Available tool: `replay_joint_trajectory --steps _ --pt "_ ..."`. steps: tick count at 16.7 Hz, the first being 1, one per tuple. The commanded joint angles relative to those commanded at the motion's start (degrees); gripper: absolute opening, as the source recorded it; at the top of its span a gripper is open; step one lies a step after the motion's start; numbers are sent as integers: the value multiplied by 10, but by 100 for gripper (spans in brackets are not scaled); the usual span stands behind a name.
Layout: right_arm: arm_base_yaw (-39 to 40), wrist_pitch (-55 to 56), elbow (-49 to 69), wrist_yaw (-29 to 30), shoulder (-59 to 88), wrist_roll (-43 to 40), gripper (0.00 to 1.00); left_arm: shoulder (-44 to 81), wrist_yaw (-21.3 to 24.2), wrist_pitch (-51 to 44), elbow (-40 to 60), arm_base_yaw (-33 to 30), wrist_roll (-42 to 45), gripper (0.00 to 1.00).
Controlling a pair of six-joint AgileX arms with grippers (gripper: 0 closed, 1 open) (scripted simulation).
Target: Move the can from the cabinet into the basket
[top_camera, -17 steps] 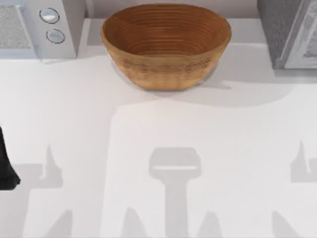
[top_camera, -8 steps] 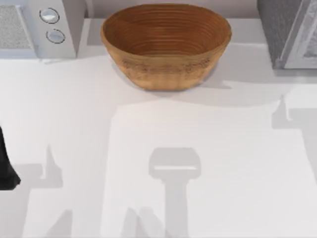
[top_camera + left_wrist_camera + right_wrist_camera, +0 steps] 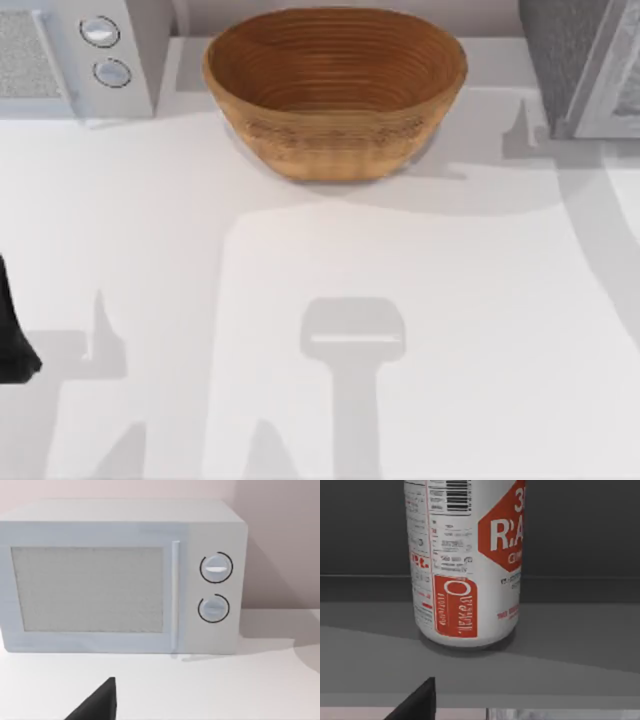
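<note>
Three things line the far edge of the white tabletop (image 3: 320, 330) in the top view: the brown wicker basket (image 3: 335, 90) sits in the middle, a white appliance with two round knobs (image 3: 75, 55) stands to the basket's left, and the dark grey speckled cabinet (image 3: 580, 65) with its pale-framed door stands to the basket's right. A dark part of the left arm (image 3: 12, 330) shows at the left edge, well apart from the basket. In the left wrist view the white appliance (image 3: 122, 575) faces the camera, door closed, with one dark fingertip of the left hand (image 3: 100, 702) low in the frame, near the appliance; I cannot tell how far that hand is open. In the right wrist view the can (image 3: 465, 560), white with red markings, stands upright on the grey floor inside the cabinet (image 3: 580, 530), close ahead of the right hand's dark fingertip (image 3: 417, 702), not touching it; this hand's opening cannot be told either.
</note>
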Motion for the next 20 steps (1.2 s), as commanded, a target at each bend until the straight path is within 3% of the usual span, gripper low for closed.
replay_joint_trajectory --steps 5,11,20 --pt "11 -27 117 14 87 1 100 0 0 0 0 0 0 100" --pt "10 -27 123 16 91 1 100 0 0 0 0 0 0 100" --pt "61 5 166 72 163 1 100 0 0 0 0 0 0 100"
